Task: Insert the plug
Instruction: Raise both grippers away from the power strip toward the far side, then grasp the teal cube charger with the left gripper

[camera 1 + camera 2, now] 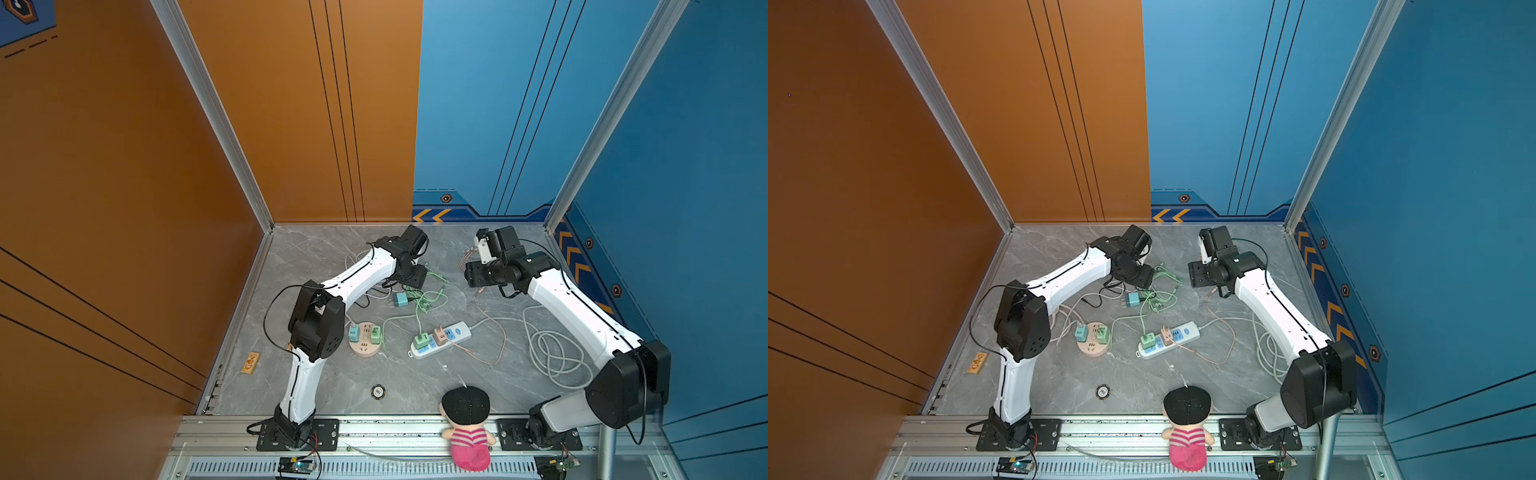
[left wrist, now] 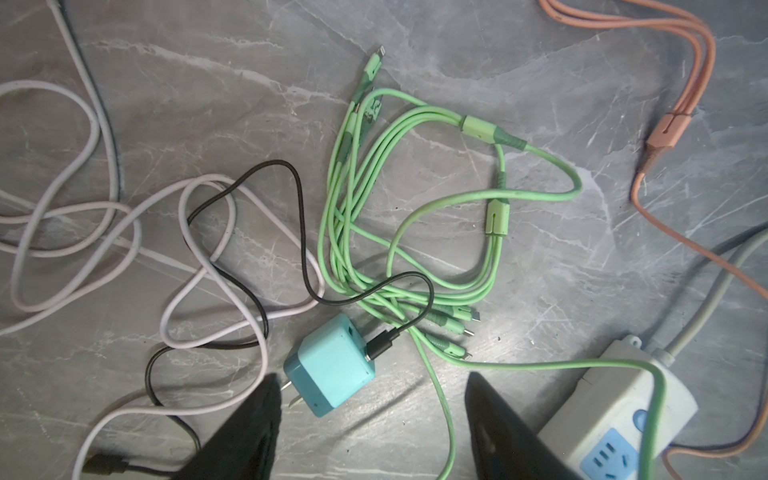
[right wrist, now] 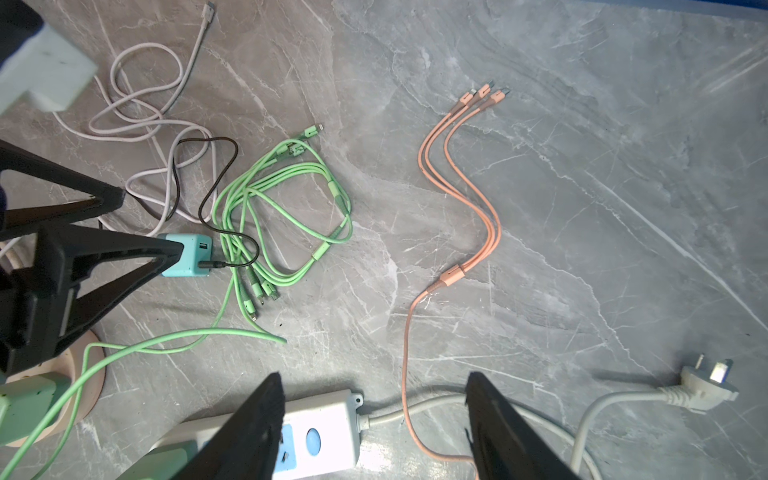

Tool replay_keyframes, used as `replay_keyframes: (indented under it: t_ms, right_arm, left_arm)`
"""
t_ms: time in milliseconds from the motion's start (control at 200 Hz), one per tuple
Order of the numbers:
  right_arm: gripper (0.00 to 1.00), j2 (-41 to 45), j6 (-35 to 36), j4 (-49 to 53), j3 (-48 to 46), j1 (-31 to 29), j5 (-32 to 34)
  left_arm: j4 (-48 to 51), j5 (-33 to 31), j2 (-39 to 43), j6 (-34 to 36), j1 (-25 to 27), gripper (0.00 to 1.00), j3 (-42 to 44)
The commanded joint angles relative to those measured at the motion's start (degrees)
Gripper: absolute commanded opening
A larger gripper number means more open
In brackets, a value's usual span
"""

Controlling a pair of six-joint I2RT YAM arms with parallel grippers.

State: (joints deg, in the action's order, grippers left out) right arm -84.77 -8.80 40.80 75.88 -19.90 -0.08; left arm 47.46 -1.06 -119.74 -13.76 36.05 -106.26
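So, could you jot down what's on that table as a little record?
loose plug: blue charger cube, lying on its side, prongs bare, black cable attached
left tool: open, straddling the cube
right tool: open, holding nothing
white power strip: green adapter and pink adapter plugged in
round socket: teal adapter and mint adapter plugged in

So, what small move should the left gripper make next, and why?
Probably lower the left gripper and close it on the teal charger: it lies loose on the table between the open fingers, prongs bare, not yet held.
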Motion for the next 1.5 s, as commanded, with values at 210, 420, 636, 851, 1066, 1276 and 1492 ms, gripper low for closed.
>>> replay_keyframes:
  t_ms: [210, 420, 636, 851, 1066, 1276, 1492]
  right_arm:
    - [0.69, -1.1, -1.4, -0.7, -1.9, 0.1, -2.7]
    - [0.69, -0.3, -1.9, -0.6, -2.6, 0.0, -3.2]
    - [0.69, 0.3, -2.8, -0.6, -2.9, -0.4, -3.7]
    - [0.69, 3.0, -3.0, -0.8, -5.0, -0.4, -2.5]
    - [0.70, 4.7, -3.2, -0.8, -6.2, -0.3, -2.9]
    - [0.70, 7.1, -3.3, -0.8, -7.4, -0.3, -2.5]
    - [0.70, 8.5, -4.5, -0.8, -7.7, -0.2, -3.6]
  left_arm:
    - [4.6, -0.5, 4.4, 1.0, -2.0, 0.74, 5.9]
    - [6.2, -6.5, 3.9, 14.1, -0.7, 0.80, 7.9]
    - [6.0, -8.5, -1.0, 21.2, -0.4, 0.77, 6.7]
    - [3.6, -2.3, -1.9, 24.7, -0.1, 0.76, 7.7]
    - [-0.5, -0.4, -3.0, 24.6, -0.6, 0.76, 7.7]
    - [-0.7, 0.8, -4.7, 25.6, -1.0, 0.75, 8.6]
    - [-2.6, 2.3, -5.9, 25.6, -1.8, 0.72, 9.3]
